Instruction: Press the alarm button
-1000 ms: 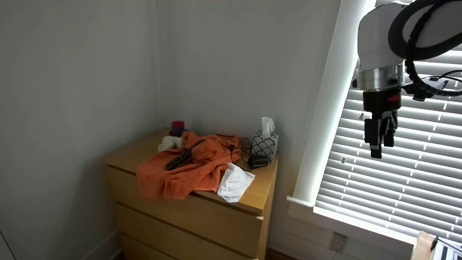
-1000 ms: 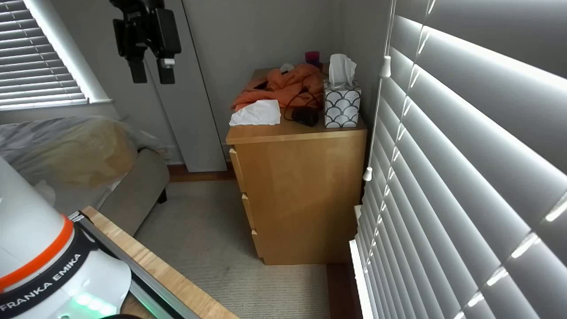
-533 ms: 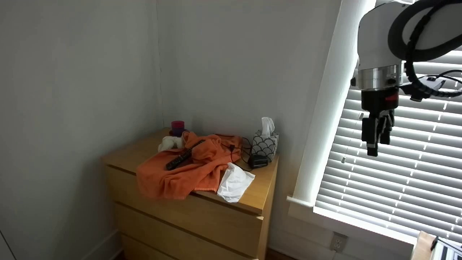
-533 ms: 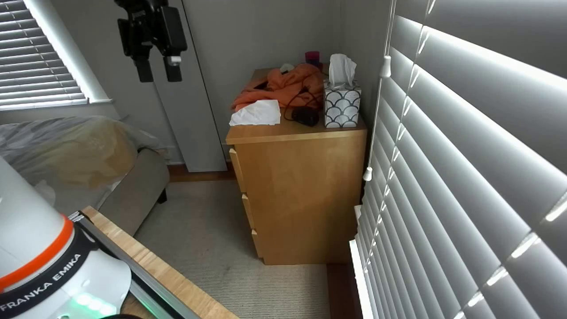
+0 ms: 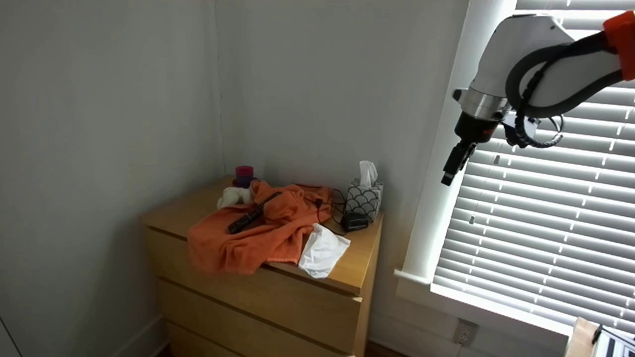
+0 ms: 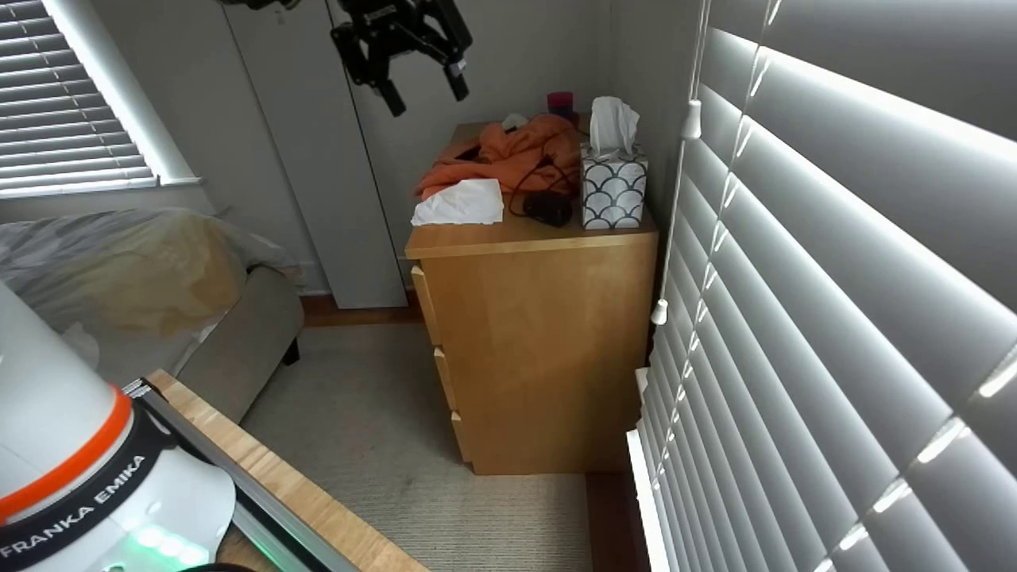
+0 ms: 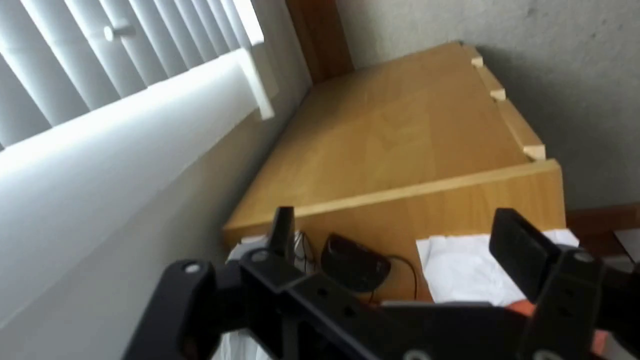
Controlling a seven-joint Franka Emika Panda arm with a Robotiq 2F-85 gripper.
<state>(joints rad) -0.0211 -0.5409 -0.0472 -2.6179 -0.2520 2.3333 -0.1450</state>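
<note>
The alarm is a small dark, rounded, fist-sized device with a cord on top of the dresser. It shows in both exterior views point(image 5: 355, 221) point(image 6: 548, 208) and in the wrist view point(image 7: 354, 263). Its button is too small to make out. My gripper point(image 5: 447, 179) is open and empty, in the air above and to the right of the device in that exterior view. It also shows spread open in an exterior view point(image 6: 426, 95). In the wrist view the device lies beyond the gripper point(image 7: 397, 237), between its spread fingers, nearer the left one. Nothing touches it.
A patterned tissue box point(image 6: 614, 191) stands right beside the device. A white sheet point(image 5: 324, 249) and an orange cloth point(image 5: 292, 208) with a black remote point(image 5: 254, 213) lie on the dresser point(image 5: 258, 302). A magenta and purple cup point(image 5: 244, 172) stands behind. Window blinds point(image 6: 794, 318) flank the dresser.
The arm has swung towards the dresser and the gripper has tilted. In the exterior views it has moved left or right and up, closer to the dresser. The objects have not moved.
</note>
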